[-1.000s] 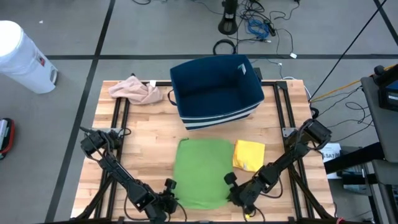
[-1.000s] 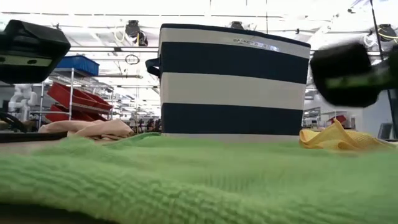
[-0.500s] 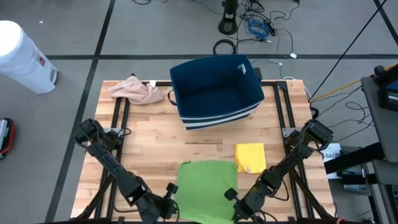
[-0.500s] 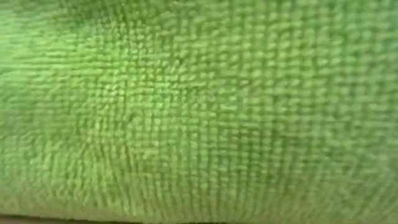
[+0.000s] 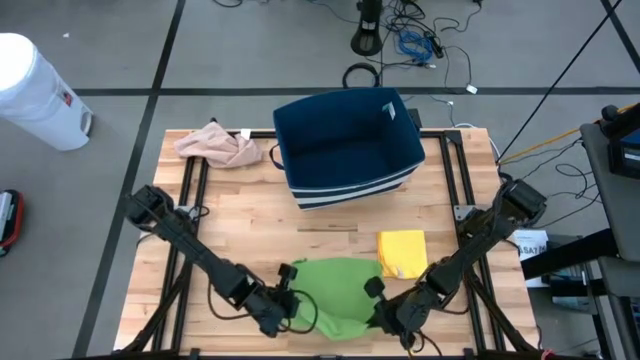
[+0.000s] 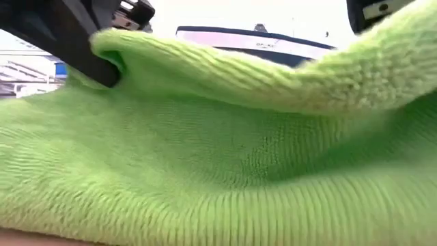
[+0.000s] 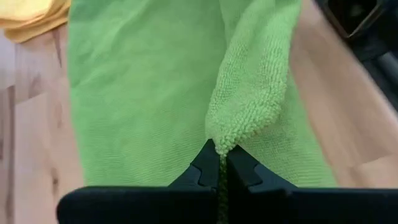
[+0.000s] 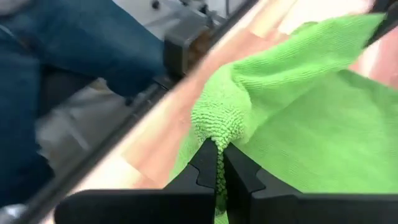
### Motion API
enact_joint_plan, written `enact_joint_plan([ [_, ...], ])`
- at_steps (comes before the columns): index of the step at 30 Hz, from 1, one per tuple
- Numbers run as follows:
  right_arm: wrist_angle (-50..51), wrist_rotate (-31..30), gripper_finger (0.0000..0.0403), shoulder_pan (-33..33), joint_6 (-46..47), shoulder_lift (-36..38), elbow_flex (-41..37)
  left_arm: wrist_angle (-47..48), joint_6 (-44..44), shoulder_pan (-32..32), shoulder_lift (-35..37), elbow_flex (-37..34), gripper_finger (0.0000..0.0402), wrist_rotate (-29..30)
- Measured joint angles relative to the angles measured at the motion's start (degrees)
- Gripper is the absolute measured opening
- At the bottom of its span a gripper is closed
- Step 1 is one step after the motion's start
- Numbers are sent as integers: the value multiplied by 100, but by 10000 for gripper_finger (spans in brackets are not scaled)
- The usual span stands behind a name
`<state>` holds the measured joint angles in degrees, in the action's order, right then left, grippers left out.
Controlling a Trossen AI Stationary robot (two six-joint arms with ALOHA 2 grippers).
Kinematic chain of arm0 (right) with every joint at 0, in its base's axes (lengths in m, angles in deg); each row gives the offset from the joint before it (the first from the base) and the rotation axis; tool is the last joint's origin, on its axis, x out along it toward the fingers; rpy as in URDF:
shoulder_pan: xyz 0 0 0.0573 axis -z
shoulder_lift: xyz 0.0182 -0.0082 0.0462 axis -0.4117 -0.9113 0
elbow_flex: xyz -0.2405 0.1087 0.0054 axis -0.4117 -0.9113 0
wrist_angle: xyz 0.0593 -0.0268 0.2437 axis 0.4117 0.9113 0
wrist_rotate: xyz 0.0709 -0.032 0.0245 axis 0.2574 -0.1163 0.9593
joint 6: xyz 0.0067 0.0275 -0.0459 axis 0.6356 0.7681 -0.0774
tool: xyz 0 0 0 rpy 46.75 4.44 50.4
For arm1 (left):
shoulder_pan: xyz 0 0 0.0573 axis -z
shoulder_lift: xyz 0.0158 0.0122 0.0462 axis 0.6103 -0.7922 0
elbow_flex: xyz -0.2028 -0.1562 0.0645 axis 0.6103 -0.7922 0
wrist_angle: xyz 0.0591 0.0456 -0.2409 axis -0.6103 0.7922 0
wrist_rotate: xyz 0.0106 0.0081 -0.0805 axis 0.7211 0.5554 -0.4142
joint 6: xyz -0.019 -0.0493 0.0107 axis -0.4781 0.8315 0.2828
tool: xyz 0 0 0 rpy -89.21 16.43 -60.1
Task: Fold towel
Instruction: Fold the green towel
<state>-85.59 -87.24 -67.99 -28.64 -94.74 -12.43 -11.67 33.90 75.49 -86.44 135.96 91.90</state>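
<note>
The green towel (image 5: 335, 296) lies at the near edge of the wooden table (image 5: 240, 215), in front of the blue basket (image 5: 347, 145) and just beside a folded yellow cloth (image 5: 402, 252). The left gripper (image 5: 283, 313) is pinched tight on the towel's near left corner, and the right gripper (image 5: 385, 315) is pinched tight on its near right corner. Both corners are lifted off the table, so the near edge curls up over the rest of the towel.

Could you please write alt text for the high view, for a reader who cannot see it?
Both pincers, left and right, are shut on the near corners of a green towel on a wooden table. Behind it lie a yellow cloth, a navy basket and a pink cloth.
</note>
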Motion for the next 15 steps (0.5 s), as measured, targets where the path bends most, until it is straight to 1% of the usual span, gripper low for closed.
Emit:
enact_joint_plan([
  [6, 794, -91, 0, 137, -540, 630, 0, -24, -620, -328, 0, 0, 2, -3],
  [9, 1206, -248, 0, 232, -706, 908, 0, -43, -854, -540, 0, 0, 2, -5],
  [15, 2270, -349, 0, 556, -615, 1259, 0, 12, -989, -952, 0, 0, 2, -8],
])
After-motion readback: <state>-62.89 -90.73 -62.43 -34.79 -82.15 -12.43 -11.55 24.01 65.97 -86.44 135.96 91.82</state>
